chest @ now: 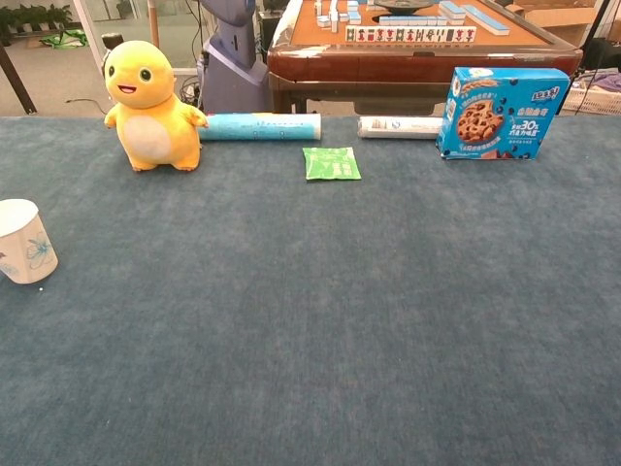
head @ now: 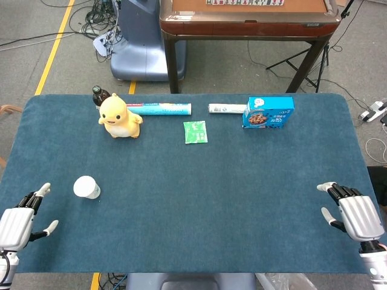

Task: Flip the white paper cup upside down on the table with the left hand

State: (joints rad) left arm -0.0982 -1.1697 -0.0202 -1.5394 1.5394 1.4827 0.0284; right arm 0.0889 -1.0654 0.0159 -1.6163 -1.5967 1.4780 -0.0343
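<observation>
The white paper cup point(head: 86, 187) point(chest: 24, 241) stands on the blue table cloth point(head: 199, 199) near the left edge, its wider end up and a faint blue print on its side. My left hand point(head: 18, 222) hovers at the front left corner, below and left of the cup and apart from it, fingers spread and holding nothing. At the front right corner my right hand point(head: 354, 214) is likewise spread and empty. Neither hand shows in the chest view.
Along the far side stand a yellow duck toy point(head: 120, 116) with a dark bottle point(head: 98, 94) behind it, a light-blue tube point(head: 163, 109), a green sachet point(head: 195, 132), a white tube point(head: 227, 109) and a blue cookie box point(head: 268, 112). A wooden table point(head: 248, 18) stands beyond.
</observation>
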